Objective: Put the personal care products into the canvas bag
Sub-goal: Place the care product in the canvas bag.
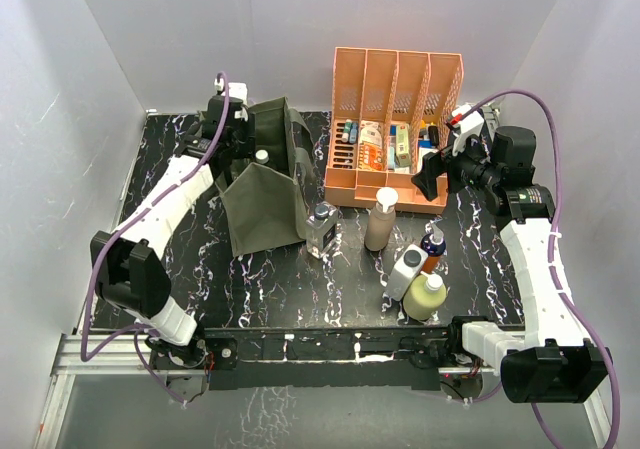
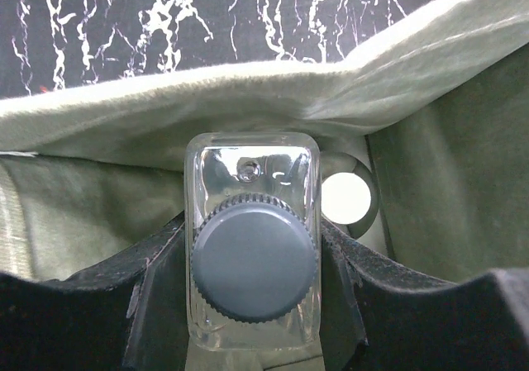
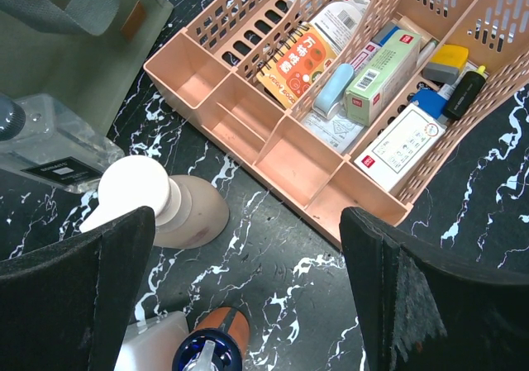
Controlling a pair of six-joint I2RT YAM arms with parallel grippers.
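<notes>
Pinches a squarish clear glass bottle (image 2: 252,181), ribbed dark cap up, in the left gripper (image 2: 248,313) over the open mouth of the soft olive canvas bag (image 2: 165,123). Holds the right gripper (image 3: 248,297) spread wide above marbled black tabletop (image 3: 281,259), near a rigid peach slotted organiser (image 3: 248,115) and a smooth beige bottle (image 3: 190,214)

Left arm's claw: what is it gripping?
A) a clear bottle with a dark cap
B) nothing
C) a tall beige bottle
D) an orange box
A: the left wrist view shows the left gripper closed on a clear glass bottle with a dark ribbed cap, and the canvas bag lies behind it.
</notes>
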